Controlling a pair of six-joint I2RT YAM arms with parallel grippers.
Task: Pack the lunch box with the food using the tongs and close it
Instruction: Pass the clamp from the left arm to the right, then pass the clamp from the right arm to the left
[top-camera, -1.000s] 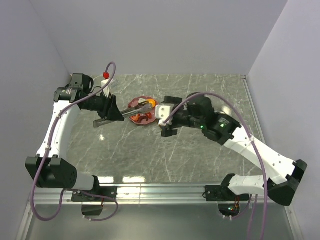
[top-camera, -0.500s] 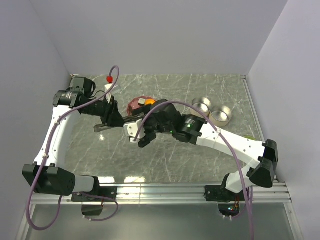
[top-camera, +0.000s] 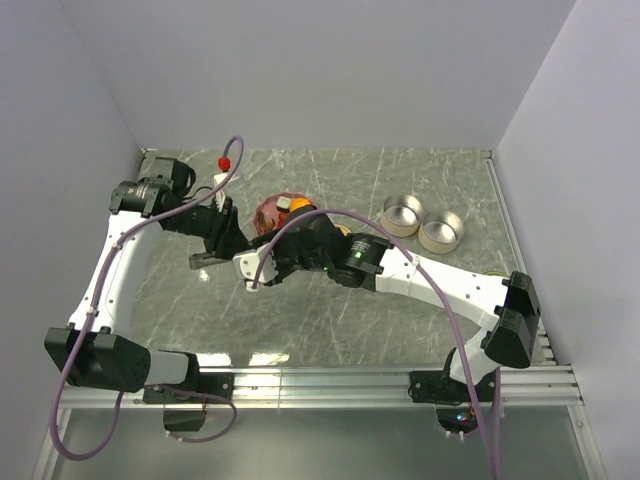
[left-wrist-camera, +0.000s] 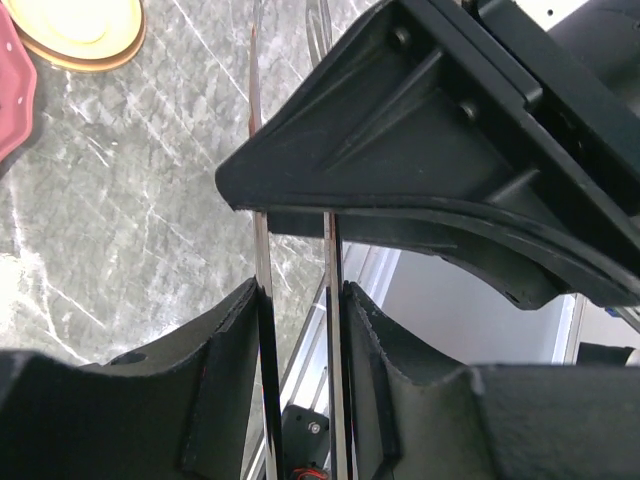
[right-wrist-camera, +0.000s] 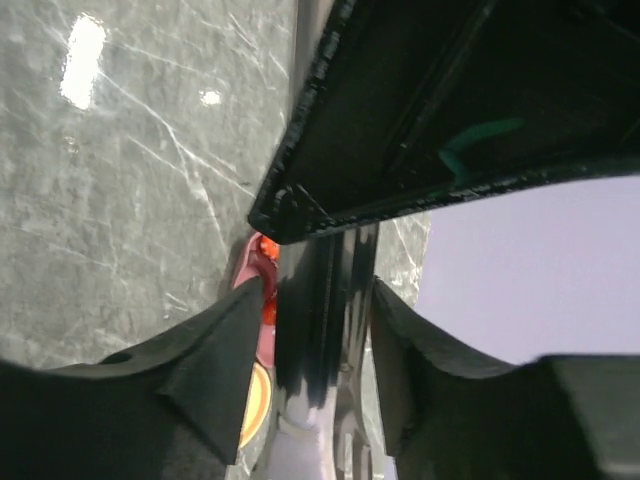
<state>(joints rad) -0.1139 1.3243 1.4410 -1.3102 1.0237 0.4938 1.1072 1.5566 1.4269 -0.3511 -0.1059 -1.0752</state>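
Note:
Long thin metal tongs (left-wrist-camera: 262, 250) run between the fingers of my left gripper (left-wrist-camera: 298, 300), which is shut on both of their slender arms. My right arm reaches across to the same spot. My right gripper (right-wrist-camera: 318, 300) straddles the tongs (right-wrist-camera: 322, 262), a finger close against each side. From above, the two grippers (top-camera: 208, 256) (top-camera: 252, 272) sit side by side, just left of the pink plate (top-camera: 270, 210). A round orange food piece (top-camera: 298, 205) lies at the plate's edge. A white piece and orange-red pieces of food also show on the plate. The lunch box shows as two open round metal tins (top-camera: 403, 213).
The second tin (top-camera: 441, 230) stands right of the first, at the back right. The right gripper's black body (left-wrist-camera: 450, 150) fills the upper half of the left wrist view. Walls close in the table on three sides, and a metal rail (top-camera: 330, 378) runs along the near edge.
The right arm has swung left from beside the plate to the left gripper, uncovering the two tins. Its jaws have narrowed from wide open onto the tongs. The left gripper has barely moved.

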